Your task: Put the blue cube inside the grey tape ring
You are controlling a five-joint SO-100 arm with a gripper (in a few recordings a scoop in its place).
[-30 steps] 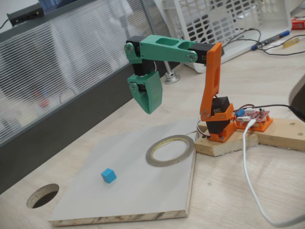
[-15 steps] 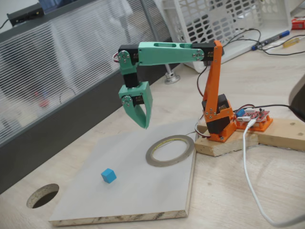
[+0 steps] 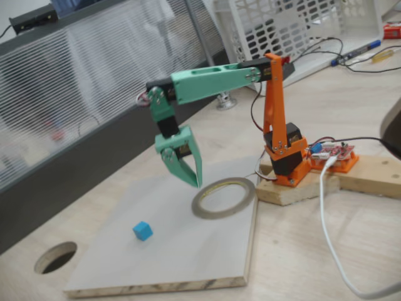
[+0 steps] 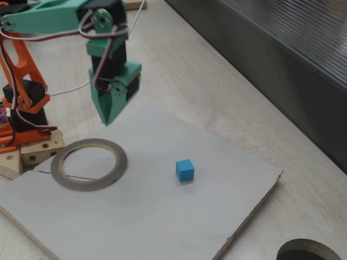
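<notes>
Arm stretched forward, end effector (image 3: 188,177) pointing down, fingers closed, empty

sky-blue cube (image 4: 185,170), grey tape ring (image 4: 89,163) — yellowish rim, green hand (image 4: 110,116)

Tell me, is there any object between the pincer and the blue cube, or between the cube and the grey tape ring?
Nothing visible is in the way. The pincer hangs in the air above the board. Only bare board lies between the blue cube and the grey tape ring, in both fixed views.
</notes>
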